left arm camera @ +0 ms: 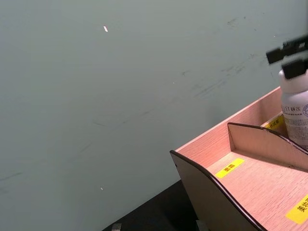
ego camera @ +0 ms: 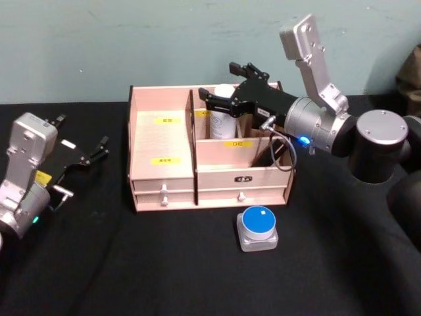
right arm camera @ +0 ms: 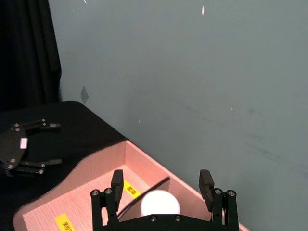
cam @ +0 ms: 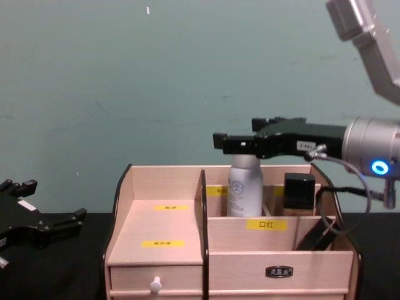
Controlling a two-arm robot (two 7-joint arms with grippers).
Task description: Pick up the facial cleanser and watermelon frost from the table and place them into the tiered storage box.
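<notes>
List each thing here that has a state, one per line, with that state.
Pale pink-beige wooden tiered storage box: white-knobbed drawers shut.
White cylindrical bottle: upright in a rear compartment of the box.
Blue-lidded clear jar: lid on, standing on the black table before the box.
Right gripper: open, at the bottle's top.
Left gripper: open, parked at the left.

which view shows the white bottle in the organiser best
Chest view: the white bottle stands side-on in the tiered storage box, right gripper at its cap. Head view gives its upper part, right wrist its top, left wrist one side.
</notes>
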